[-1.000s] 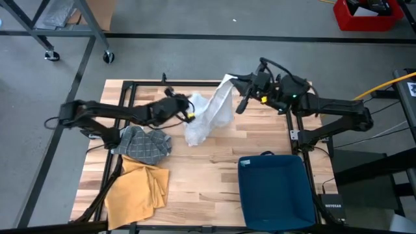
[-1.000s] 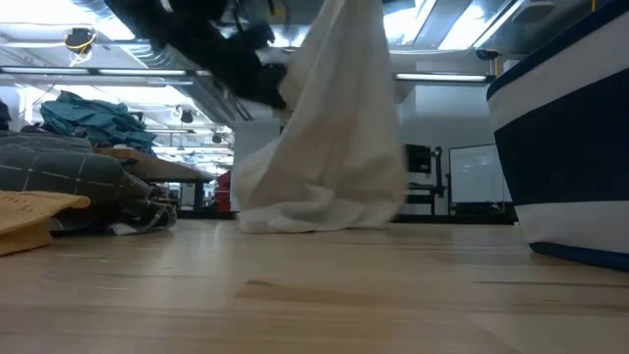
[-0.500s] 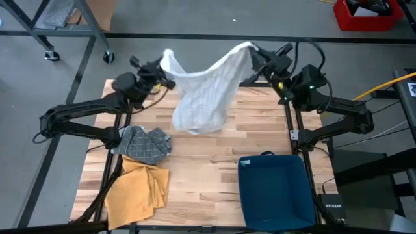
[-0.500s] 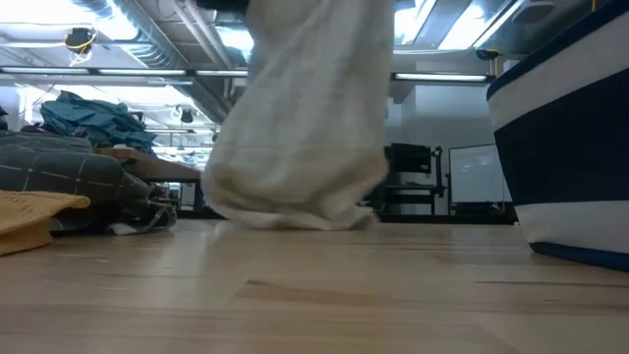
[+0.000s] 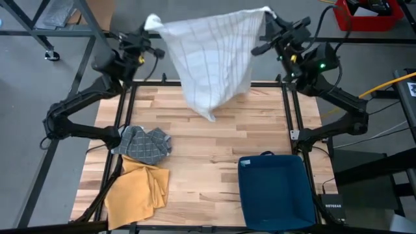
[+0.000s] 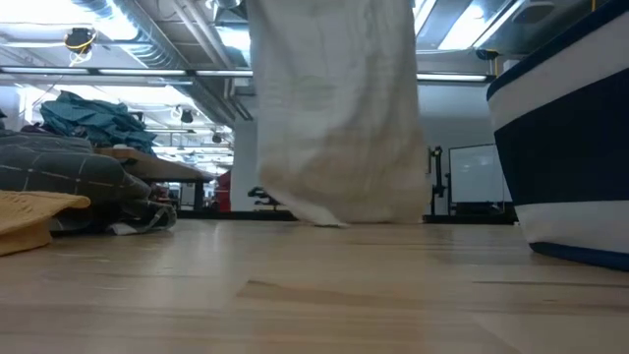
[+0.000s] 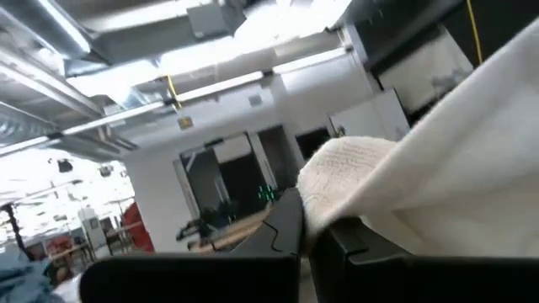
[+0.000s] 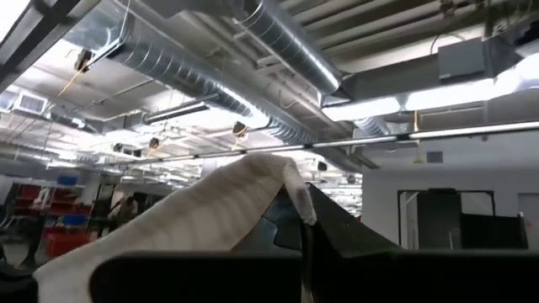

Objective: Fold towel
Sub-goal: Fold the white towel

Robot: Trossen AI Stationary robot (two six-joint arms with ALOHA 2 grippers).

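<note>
Change since earlier frames: both arms have risen and swung apart toward the far edge of the table; the towel, bunched between them a second ago, is now stretched wide and lifted.
Towel: white with a faint grid pattern, held by its two upper corners, hanging as a downward-pointing triangle above the far half of the table. In the low view the towel hangs as a broad sheet with its lowest edge at or just above the wood; contact cannot be confirmed.
Left gripper: raised beyond the far-left table edge, fingers clamped on one upper towel corner. The left wrist view shows the corner folded over and pinched between the dark fingers.
Right gripper: raised beyond the far-right table edge, fingers clamped on the other upper towel corner. The right wrist view shows that corner caught between the dark fingers.
Grey checked cloth: crumpled on the left side of the table, well apart from the towel.
Yellow cloth: lying at the near-left corner, its edge touching the grey checked cloth.
Blue bin: at the near-right of the table.
</note>
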